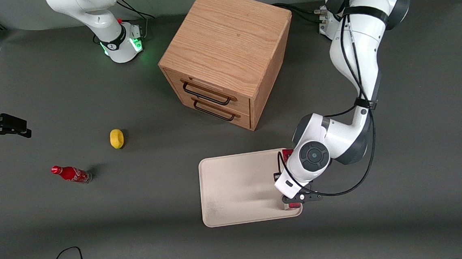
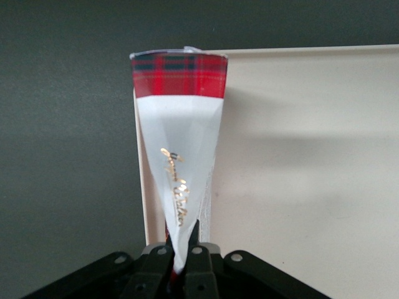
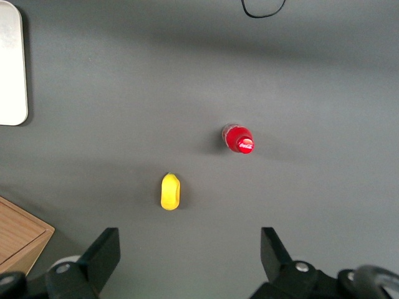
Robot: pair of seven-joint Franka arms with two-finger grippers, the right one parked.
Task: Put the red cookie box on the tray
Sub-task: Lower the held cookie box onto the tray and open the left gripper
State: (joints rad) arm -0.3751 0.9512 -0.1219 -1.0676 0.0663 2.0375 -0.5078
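The gripper [image 2: 181, 265] is pinching the box [image 2: 179, 134] around its middle, hanging it along the tray [image 1: 235, 186] edge at lower right of the front view, probably to lay it flat inside the rim.

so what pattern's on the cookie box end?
Red tartan on the red cookie box, gripper holding it; left wrist view.

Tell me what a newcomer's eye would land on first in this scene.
The wooden two-drawer cabinet dominates mid-table. Nearer the front camera, the gripper pinches the red cookie box over the working-arm edge of the pale tray. Toward the parked arm's end lie a yellow object and a small red Coca-Cola bottle.
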